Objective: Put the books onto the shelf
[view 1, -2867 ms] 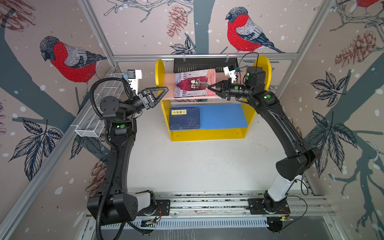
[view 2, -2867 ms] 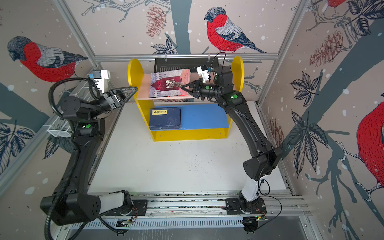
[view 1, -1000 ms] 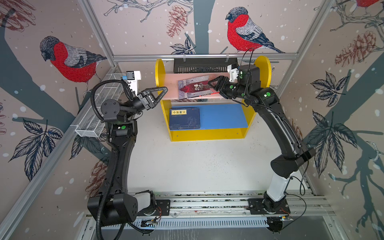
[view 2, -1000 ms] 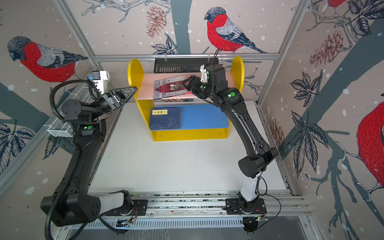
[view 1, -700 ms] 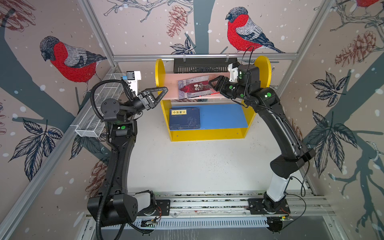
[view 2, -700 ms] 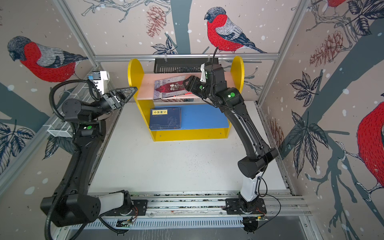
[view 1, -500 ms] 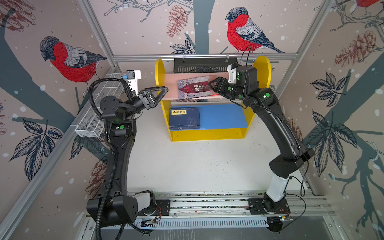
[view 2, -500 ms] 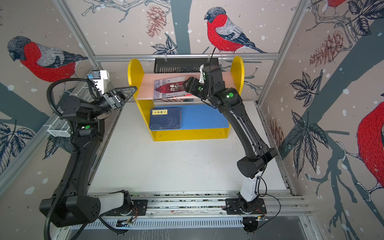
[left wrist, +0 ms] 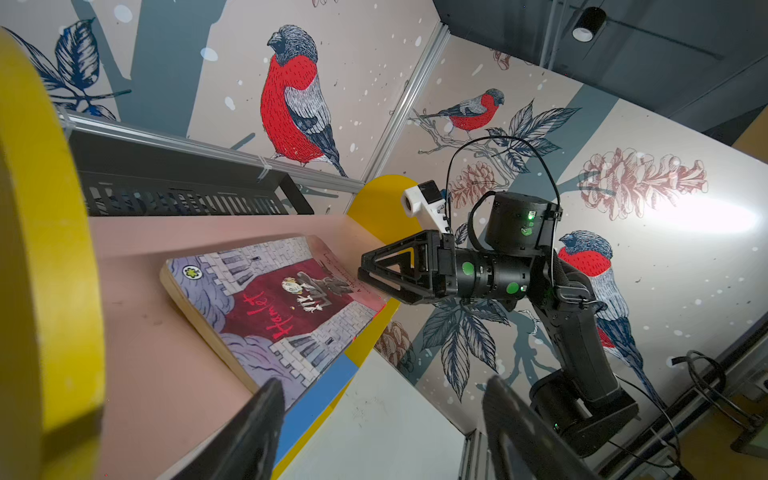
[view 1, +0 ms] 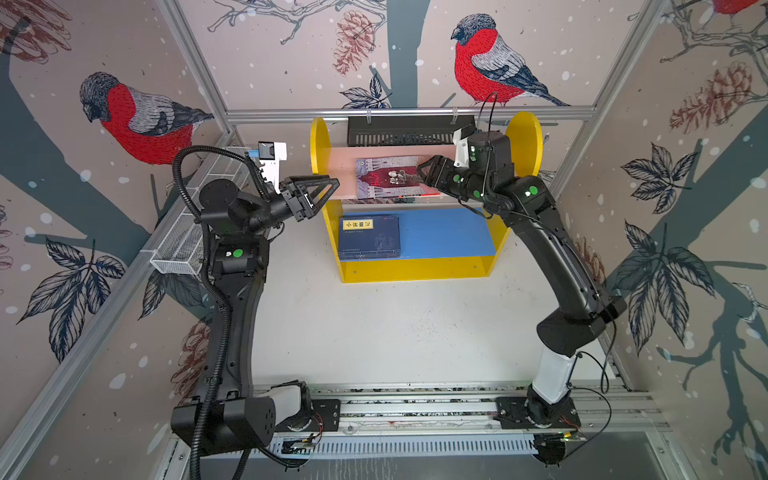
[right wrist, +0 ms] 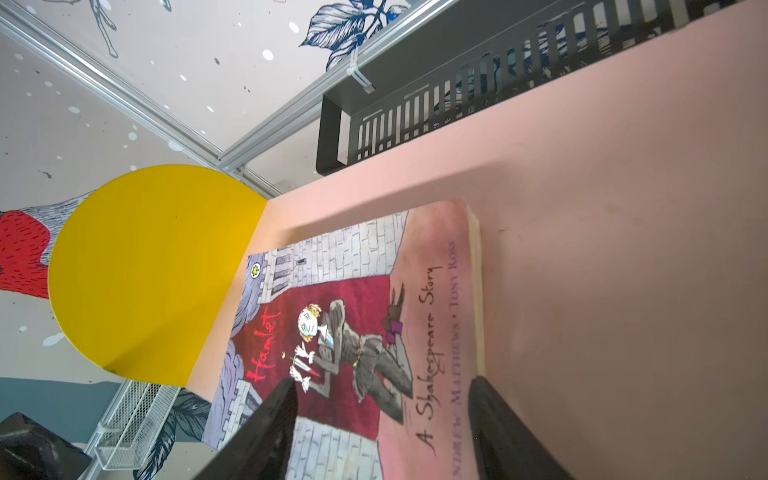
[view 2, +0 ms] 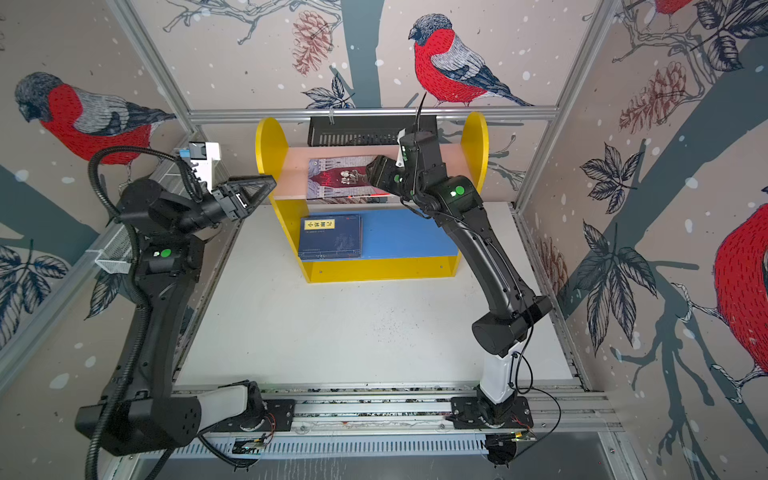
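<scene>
left gripper (view 1: 326, 191): nearest thing, hanging just outside the shelf (view 1: 415, 271) by its left side panel (view 1: 319, 143), jaws spread with nothing in them. Its own wrist view shows both fingers (left wrist: 257, 424) with only air in the gap.
navy books (view 1: 370, 239): flat on the blue lower board (view 1: 446, 232), tucked at the left-panel end, yellow label at the back-left corner. Only the two top views show them, and I can't count the stack from up there.
Hamlet book (view 1: 384, 178): flat, cover up, on the pink upper board (view 1: 338, 172), left of its middle.
Hamlet axis: long side runs along the board, top of the cover toward the left side panel, author line toward the other panel.
right gripper (view 1: 423, 174): over the book's author end, claw wide apart, not pinching anything.
tops vs wrists: from above, the gripper hides that end. The right wrist view shows its fingers (right wrist: 274, 419) straddling the cover, and a front corner of the book poking past the board's front edge. The left wrist view catches the right gripper (left wrist: 365, 272) side-on.
black slotted basket (view 1: 407, 132): on the rail right behind the shelf.
</scene>
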Robot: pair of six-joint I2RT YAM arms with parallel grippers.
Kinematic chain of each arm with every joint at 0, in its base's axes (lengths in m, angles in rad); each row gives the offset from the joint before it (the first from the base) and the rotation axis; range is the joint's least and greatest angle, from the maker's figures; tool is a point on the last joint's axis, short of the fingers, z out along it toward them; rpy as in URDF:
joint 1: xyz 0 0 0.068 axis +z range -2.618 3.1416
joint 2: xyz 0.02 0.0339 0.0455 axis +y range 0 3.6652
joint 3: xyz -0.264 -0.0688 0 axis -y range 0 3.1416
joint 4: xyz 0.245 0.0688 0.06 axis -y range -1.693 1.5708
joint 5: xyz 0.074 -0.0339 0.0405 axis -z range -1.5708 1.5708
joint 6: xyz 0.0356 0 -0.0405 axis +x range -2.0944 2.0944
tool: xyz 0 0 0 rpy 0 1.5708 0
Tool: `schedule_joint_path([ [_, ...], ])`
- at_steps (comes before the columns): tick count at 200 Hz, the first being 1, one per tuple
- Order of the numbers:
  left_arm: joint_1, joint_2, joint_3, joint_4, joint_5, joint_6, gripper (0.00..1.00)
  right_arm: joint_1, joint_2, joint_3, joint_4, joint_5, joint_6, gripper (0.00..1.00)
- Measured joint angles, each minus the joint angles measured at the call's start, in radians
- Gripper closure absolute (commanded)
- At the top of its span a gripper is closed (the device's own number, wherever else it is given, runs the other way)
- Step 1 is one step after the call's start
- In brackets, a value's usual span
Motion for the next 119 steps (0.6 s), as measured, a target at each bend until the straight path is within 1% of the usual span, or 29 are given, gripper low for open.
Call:
schedule_joint_path([
  [37, 0.0, 0.0, 0.069, -0.184, -0.035, 0.2, 0.22, 0.001, 0.016, 0.019, -0.005, 0.0, -0.002, 0.33],
  [63, 0.0, 0.0, 0.09, -0.279, -0.054, 0.302, 0.22, 0.008, 0.017, 0.027, -0.006, 0.006, -0.002, 0.32],
  [95, 0.0, 0.0, 0.09, -0.335, -0.06, 0.352, 0.22, 0.005, -0.008, 0.032, -0.005, 0.029, -0.004, 0.32],
  [119, 0.0, 0.001, 0.089, -0.336, -0.06, 0.358, 0.22, -0.004, -0.018, 0.035, -0.006, 0.064, -0.021, 0.32],
])
